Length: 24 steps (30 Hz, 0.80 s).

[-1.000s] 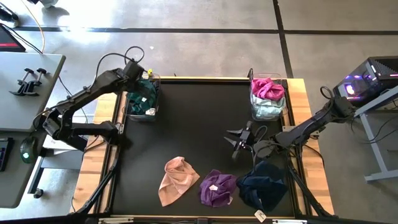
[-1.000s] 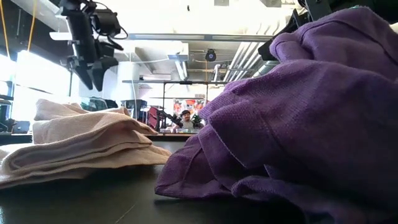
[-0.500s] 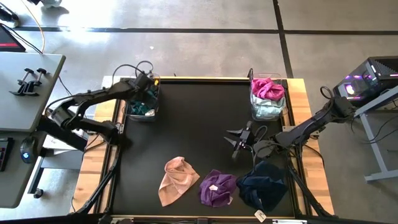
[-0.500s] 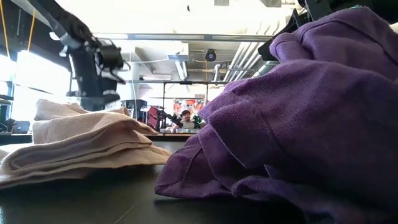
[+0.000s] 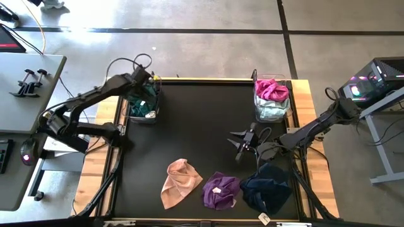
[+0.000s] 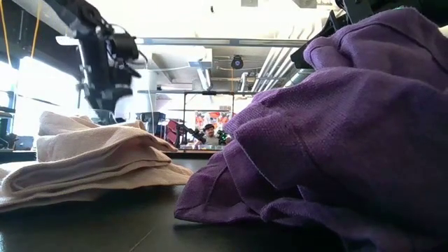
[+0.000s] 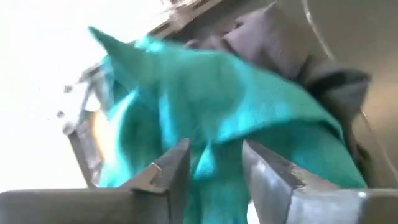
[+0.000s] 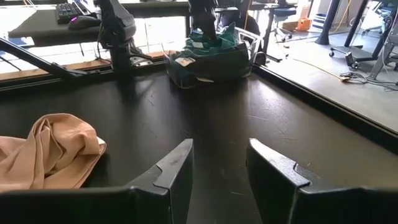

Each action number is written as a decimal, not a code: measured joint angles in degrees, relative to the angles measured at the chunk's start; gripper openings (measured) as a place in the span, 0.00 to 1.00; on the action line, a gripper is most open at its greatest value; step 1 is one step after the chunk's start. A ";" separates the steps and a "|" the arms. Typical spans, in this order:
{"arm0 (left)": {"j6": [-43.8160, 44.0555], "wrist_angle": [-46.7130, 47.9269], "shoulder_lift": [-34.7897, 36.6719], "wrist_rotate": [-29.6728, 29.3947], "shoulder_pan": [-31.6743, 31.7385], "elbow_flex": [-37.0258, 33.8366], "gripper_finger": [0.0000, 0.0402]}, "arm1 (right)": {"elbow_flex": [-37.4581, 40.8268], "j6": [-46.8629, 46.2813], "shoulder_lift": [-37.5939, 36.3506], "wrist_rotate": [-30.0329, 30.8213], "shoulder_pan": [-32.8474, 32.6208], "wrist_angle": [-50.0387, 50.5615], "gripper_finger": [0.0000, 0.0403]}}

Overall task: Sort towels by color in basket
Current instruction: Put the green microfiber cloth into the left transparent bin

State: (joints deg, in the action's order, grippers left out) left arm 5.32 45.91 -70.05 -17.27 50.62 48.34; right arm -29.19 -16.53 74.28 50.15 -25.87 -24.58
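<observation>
My left gripper (image 5: 145,87) is open over the left basket (image 5: 131,115) at the table's far left. That basket holds teal-green and dark towels (image 5: 145,104). In the left wrist view the green towel (image 7: 205,87) fills the space beyond and between the fingers (image 7: 214,168). My right gripper (image 5: 242,142) waits open and empty near the table's middle right (image 8: 217,165). A peach towel (image 5: 180,183), a purple one (image 5: 221,191) and a navy one (image 5: 266,192) lie bunched on the mat by the near edge. My left gripper stands open over the green towel's heaped top (image 7: 211,134) in the left basket, pointing down from above. The cloth shows between its fingers, and I cannot tell whether they touch it.
The right basket (image 5: 258,115) at the far right holds magenta (image 5: 273,88) and pale mint (image 5: 271,110) towels. The black mat's middle (image 5: 196,126) is bare. In the low view the purple towel (image 6: 336,133) and the peach towel (image 6: 91,161) fill the foreground. A side table (image 5: 25,88) stands to the left.
My left gripper dipped down into the left basket, then rose a little and moved slightly toward the far edge. The green towels settled lower in the basket. My right arm and the three towels by the near edge stayed still.
</observation>
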 joint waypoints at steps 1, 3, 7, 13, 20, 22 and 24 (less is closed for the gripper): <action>0.93 3.28 0.81 -0.44 -0.01 1.54 0.35 | 0.01 -0.04 0.00 0.00 0.02 0.00 0.35; 3.16 8.90 2.15 -1.97 -0.01 4.68 0.38 | 0.02 -0.11 0.00 0.00 0.00 0.01 0.35; 3.83 7.73 5.04 -3.14 0.02 7.43 0.40 | 0.02 -0.03 0.00 0.00 0.02 0.00 0.35; 1.59 -0.35 2.73 -2.28 1.68 7.28 0.37 | 0.01 0.02 0.00 0.00 0.01 0.03 0.35; 2.43 -7.41 -5.91 0.90 4.12 1.29 0.24 | 0.00 -0.09 0.00 0.00 0.00 0.42 0.35; 2.47 -9.44 -8.53 0.83 4.17 -0.41 0.20 | 0.00 -0.07 0.00 0.00 0.01 0.38 0.35; 2.39 -10.71 -10.88 0.93 4.16 -1.43 0.17 | 0.02 -0.03 0.00 0.00 0.02 0.42 0.35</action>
State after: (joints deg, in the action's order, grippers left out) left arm 7.72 35.19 -80.94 -16.34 54.77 46.91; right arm -29.17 -16.56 74.28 50.15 -25.85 -24.16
